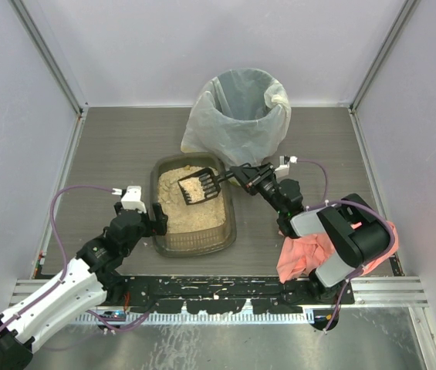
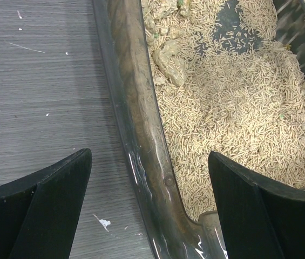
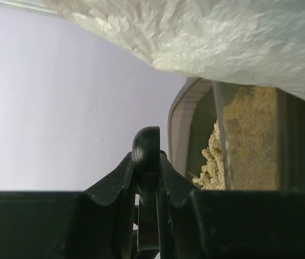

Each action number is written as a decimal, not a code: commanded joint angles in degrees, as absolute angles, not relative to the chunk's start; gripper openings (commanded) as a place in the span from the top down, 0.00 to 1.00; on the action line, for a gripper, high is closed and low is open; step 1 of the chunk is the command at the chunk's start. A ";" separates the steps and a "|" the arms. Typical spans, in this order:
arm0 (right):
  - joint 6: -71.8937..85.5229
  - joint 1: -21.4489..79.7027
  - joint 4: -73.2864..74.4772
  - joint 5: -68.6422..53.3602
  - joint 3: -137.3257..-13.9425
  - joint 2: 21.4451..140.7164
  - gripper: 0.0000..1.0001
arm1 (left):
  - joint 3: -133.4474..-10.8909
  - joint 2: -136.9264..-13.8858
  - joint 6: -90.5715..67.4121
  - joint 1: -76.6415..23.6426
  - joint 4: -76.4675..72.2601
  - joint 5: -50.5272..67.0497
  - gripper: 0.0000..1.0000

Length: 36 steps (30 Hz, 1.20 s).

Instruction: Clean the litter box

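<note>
Black scoop (image 1: 200, 186) sat clamped in my right gripper (image 1: 243, 175) over the box (image 1: 202, 243). My left gripper (image 1: 160, 219) gaped astride its wall.

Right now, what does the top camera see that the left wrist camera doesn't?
Only the top view: the white-bagged bin, the black scoop in the right pincer, a pink cloth. Only the left wrist view: a greyish clump up close. Both: the litter box and the open left pincer astride its wall.
</note>
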<state>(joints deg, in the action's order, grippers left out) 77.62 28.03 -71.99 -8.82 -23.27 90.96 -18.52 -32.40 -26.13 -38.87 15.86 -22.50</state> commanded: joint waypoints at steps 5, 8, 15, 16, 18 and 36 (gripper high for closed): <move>77.30 26.81 -75.45 -5.89 -22.40 88.19 0.99 | -20.35 -32.72 -26.12 -38.97 12.61 -22.65 0.10; 75.01 28.15 -74.34 -9.17 -24.47 88.38 0.99 | -20.39 -32.87 -26.17 -39.01 12.57 -22.81 0.10; 74.62 27.29 -74.28 -7.83 -24.33 87.17 0.99 | -20.56 -33.40 -26.06 -38.97 12.40 -22.61 0.10; 73.04 29.01 -74.01 -9.83 -25.97 87.98 0.99 | -20.57 -33.42 -26.14 -39.01 12.35 -22.98 0.10; 73.33 28.64 -75.60 -8.83 -24.49 88.09 0.99 | -20.57 -33.55 -26.06 -38.94 12.30 -22.76 0.10; 76.13 27.03 -75.15 -1.53 -19.92 85.23 0.99 | -20.59 -33.66 -25.87 -39.00 12.22 -22.09 0.11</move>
<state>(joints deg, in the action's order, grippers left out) 75.46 28.97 -71.64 -4.69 -21.47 87.92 -18.55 -34.22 -26.13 -38.87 15.66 -22.24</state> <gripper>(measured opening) 0.232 0.895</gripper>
